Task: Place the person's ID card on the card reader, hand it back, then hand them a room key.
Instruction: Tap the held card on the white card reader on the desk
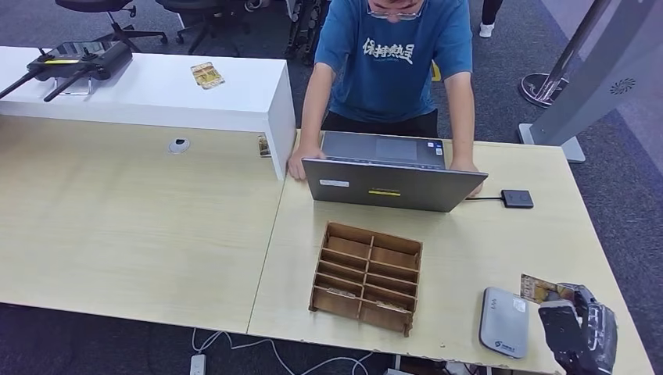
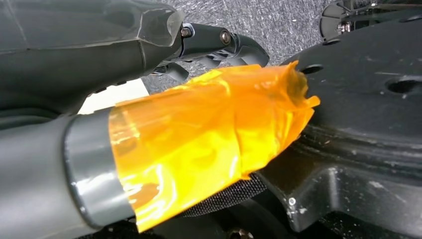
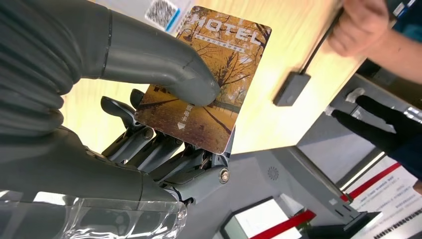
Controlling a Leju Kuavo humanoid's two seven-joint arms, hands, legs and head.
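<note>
Between grey fingers (image 3: 199, 87), glossy rectangular card (image 3: 209, 82)

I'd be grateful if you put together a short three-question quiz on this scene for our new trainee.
1. True or false: the right hand holds a card.
2. What word is printed across the top of that card?
3. Where does the wooden rack stand? A) on the white shelf; B) between the laptop and the near table edge; C) on the floor.

Key: 1 true, thumb pressing the card against the fingers. 2 HOTEL. 3 B, left of the grey card reader.
</note>
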